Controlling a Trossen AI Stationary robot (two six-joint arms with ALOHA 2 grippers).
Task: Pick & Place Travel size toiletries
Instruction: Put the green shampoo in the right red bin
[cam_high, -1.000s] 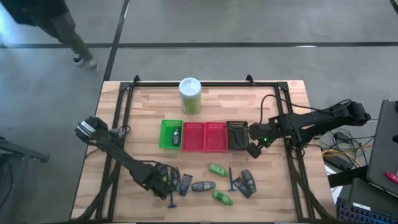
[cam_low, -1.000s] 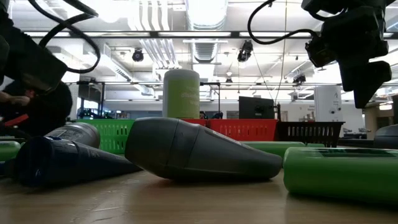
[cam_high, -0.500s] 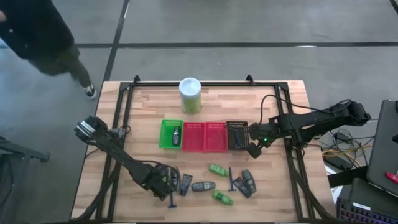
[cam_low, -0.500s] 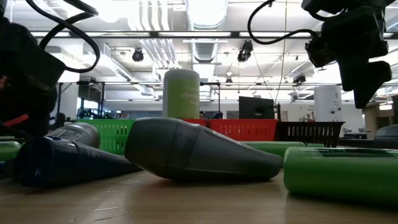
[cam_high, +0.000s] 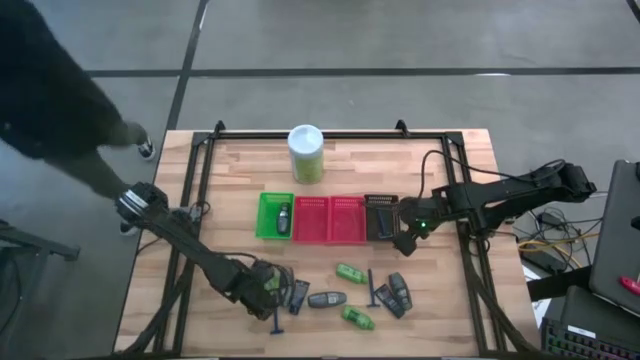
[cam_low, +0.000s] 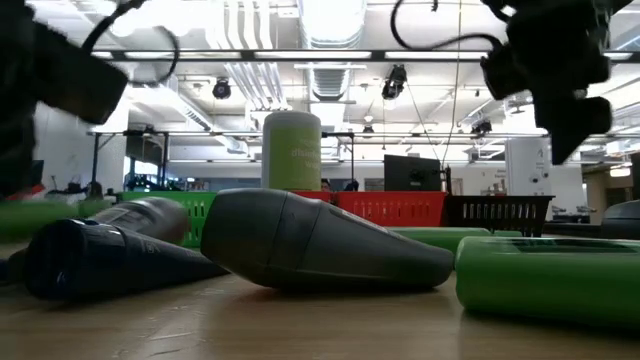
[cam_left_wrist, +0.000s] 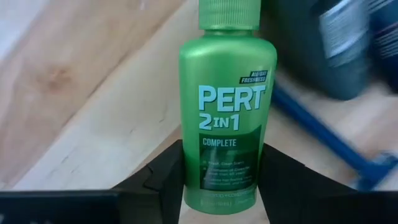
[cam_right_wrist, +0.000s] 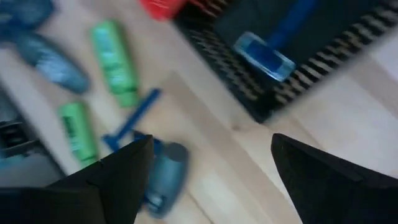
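High view: the left gripper (cam_high: 268, 288) sits low over the near-left part of the table (cam_high: 460, 160), with a green bottle (cam_high: 267, 284) between its fingers; just beside it lie a dark packet (cam_high: 299, 292), a grey oval bottle (cam_high: 325, 299) and a blue T-shaped stick (cam_high: 277, 320); further right lie two more green bottles (cam_high: 350, 272) (cam_high: 357, 318), a second blue stick (cam_high: 372, 290) and two dark grey bottles (cam_high: 398, 294); the right gripper (cam_high: 405, 238) hovers at the near right corner of the black basket (cam_high: 380, 218), apart from the loose items; the green basket (cam_high: 265, 215) holds one grey bottle (cam_high: 284, 218); the red baskets (cam_high: 330, 220) stand between the green and black ones, and the white-and-green canister (cam_high: 306, 152) stands behind them. Low view: a dark grey bottle (cam_low: 320, 240) lies on its side in the foreground, with a dark packet (cam_low: 100, 258) to one side and a green bottle (cam_low: 550, 280) to the other; the canister (cam_low: 291, 150) stands upright behind. Left wrist view: the fingers (cam_left_wrist: 158, 180) are closed narrowly against both sides of a green bottle labelled PERT 2 IN 1 (cam_left_wrist: 227, 112), lifted over the wood; a blue stick (cam_left_wrist: 323, 137) lies beyond. Right wrist view: the fingers (cam_right_wrist: 118, 180) stand wide apart and hold nothing; a blue stick (cam_right_wrist: 267, 53) lies inside the black basket (cam_right_wrist: 249, 93), a detail unclear from above.
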